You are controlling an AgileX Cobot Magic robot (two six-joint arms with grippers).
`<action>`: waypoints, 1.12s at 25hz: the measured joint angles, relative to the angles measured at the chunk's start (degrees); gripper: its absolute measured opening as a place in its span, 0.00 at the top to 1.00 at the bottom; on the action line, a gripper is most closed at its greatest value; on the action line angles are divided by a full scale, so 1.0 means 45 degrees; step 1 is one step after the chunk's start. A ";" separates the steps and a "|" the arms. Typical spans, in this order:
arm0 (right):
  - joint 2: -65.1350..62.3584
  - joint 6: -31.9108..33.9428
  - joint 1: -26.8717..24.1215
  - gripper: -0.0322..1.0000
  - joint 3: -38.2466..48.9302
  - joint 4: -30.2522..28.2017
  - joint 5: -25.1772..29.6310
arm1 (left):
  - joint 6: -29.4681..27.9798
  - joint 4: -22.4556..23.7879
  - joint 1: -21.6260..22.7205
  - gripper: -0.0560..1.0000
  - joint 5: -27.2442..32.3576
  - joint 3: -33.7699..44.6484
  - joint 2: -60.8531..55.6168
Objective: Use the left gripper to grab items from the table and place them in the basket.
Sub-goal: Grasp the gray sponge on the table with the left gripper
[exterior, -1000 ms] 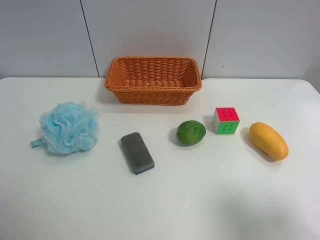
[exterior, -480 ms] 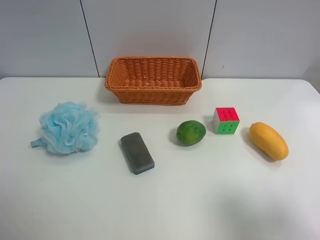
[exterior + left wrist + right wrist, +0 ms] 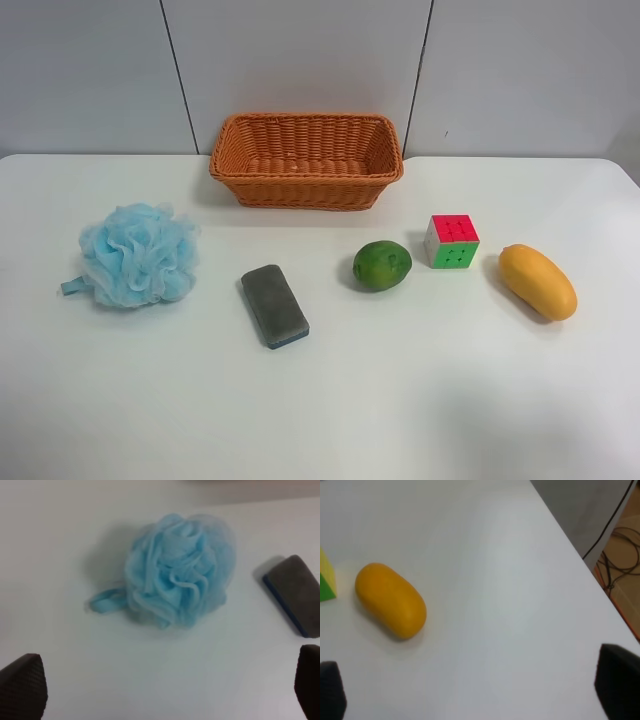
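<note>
On the white table (image 3: 400, 400) lie a blue mesh pouf (image 3: 136, 254), a gray block with a blue underside (image 3: 274, 305), a green fruit (image 3: 381, 265), a colour cube (image 3: 451, 241) and a yellow mango (image 3: 537, 281). The orange wicker basket (image 3: 306, 160) stands at the back, with nothing in it. No arm shows in the exterior high view. My left gripper (image 3: 165, 692) is open above the table, with the pouf (image 3: 177, 576) and the block (image 3: 295, 594) ahead of it. My right gripper (image 3: 480, 685) is open, with the mango (image 3: 390, 600) ahead.
A grey panelled wall runs behind the table. In the right wrist view the table's edge (image 3: 585, 565) drops off to a floor with black cables (image 3: 620, 555). A corner of the cube (image 3: 326, 577) shows beside the mango.
</note>
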 joint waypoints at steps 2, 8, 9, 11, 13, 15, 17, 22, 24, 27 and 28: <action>0.0000 0.0000 0.0000 0.01 0.0000 0.0000 0.0000 | -0.0896 0.0489 -0.1016 0.01 -0.0424 -0.0020 0.0631; 0.0000 0.0000 0.0000 0.01 0.0000 0.0000 0.0000 | -0.5974 0.2729 -0.4591 0.01 -0.1702 -0.0020 0.2420; 0.0000 0.0000 0.0000 0.01 0.0000 0.0000 0.0000 | -0.6816 0.3126 -0.5185 0.01 -0.1844 -0.0020 0.2748; 0.0000 0.0000 0.0000 0.01 0.0000 0.0000 0.0000 | -0.8635 0.3769 -0.6137 0.01 -0.2073 -0.0020 0.3386; 0.0000 0.0000 0.0000 0.01 0.0000 0.0000 0.0000 | -0.9964 0.4108 -0.6917 0.01 -0.2120 -0.0146 0.4139; 0.0000 0.0000 0.0000 0.01 0.0000 0.0000 0.0000 | -1.0934 0.4243 -0.7409 0.01 -0.2066 -0.0461 0.4843; 0.0000 0.0000 0.0000 0.01 0.0000 0.0000 0.0000 | -1.1438 0.4286 -0.7752 0.01 -0.1899 -0.1011 0.5621; 0.0000 0.0000 0.0000 0.01 0.0000 0.0000 0.0000 | -1.1824 0.4079 -0.7989 0.01 -0.1226 -0.2477 0.7457; 0.0000 0.0000 0.0000 0.01 0.0000 0.0000 0.0000 | -1.1874 0.3640 -0.7989 0.01 -0.1227 -0.2808 0.8123; 0.0000 0.0000 0.0000 0.01 0.0000 0.0000 0.0000 | -1.1921 0.2796 -0.7989 0.01 -0.1517 -0.2894 0.8881; 0.0000 0.0000 0.0000 0.01 0.0000 0.0000 0.0000 | -1.1953 0.2540 -0.7989 0.01 -0.1605 -0.2921 0.9124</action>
